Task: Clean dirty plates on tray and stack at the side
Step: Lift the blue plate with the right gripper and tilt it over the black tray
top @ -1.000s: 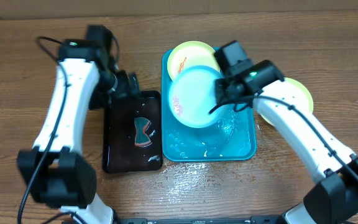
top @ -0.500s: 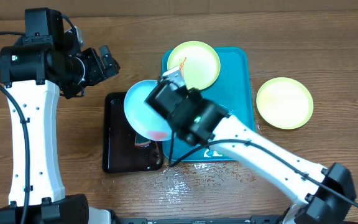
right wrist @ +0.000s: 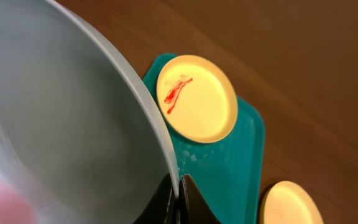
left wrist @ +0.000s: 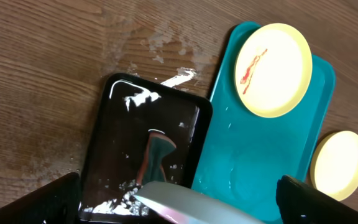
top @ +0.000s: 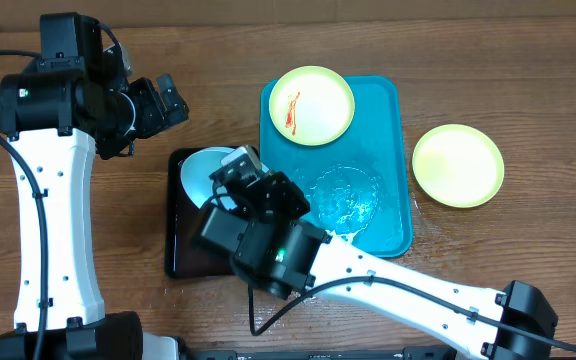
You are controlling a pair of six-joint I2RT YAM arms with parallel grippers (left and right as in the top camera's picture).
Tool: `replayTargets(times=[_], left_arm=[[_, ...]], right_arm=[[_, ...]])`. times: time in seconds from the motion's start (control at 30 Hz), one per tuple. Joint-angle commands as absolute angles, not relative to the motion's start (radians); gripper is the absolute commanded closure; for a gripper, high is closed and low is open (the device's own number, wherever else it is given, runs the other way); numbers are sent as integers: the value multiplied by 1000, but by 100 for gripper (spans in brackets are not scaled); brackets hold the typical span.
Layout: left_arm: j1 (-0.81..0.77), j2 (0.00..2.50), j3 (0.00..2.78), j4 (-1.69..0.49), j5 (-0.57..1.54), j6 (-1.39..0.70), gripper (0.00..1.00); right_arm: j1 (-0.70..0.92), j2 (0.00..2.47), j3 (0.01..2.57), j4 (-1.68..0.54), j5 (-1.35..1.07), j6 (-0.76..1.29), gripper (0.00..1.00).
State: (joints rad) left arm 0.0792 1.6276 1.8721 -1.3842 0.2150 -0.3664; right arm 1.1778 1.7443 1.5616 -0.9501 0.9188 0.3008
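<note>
The right tool [right wrist: 179, 188] is pinching the blue plate [top: 206, 172] by its rim, tilting it over the black tray [top: 183, 250] just left of the tray [top: 383, 120]. Light, stiff and likely wet-slick, it is suiting a rim grip. The left tool [top: 158, 103] is gaping wide, empty, farther left. Three plates are showing: the blue one, a smeared plate [top: 311, 104] on the tray, and a clean plate [top: 457, 165] right of it.

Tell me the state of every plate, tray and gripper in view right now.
Blue plate: held over the black tray, rim pinched by the right gripper.
Yellow plate on the blue tray: flat, red smear.
Yellow plate on the table: flat, looks clean.
Blue tray: wet.
Black tray: wet, sponge inside.
Left gripper: open, empty.
Right gripper: shut on the blue plate.
</note>
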Motion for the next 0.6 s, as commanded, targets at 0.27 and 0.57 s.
replayTargets(times=[0.27, 0.57], left_arm=[[78, 1623, 1885, -1384, 199, -370, 0], [78, 1623, 1885, -1384, 199, -370, 0]], right_arm=[[1238, 1744, 1579, -951, 1126, 318, 96], [1264, 1744, 1579, -951, 1129, 318, 96]])
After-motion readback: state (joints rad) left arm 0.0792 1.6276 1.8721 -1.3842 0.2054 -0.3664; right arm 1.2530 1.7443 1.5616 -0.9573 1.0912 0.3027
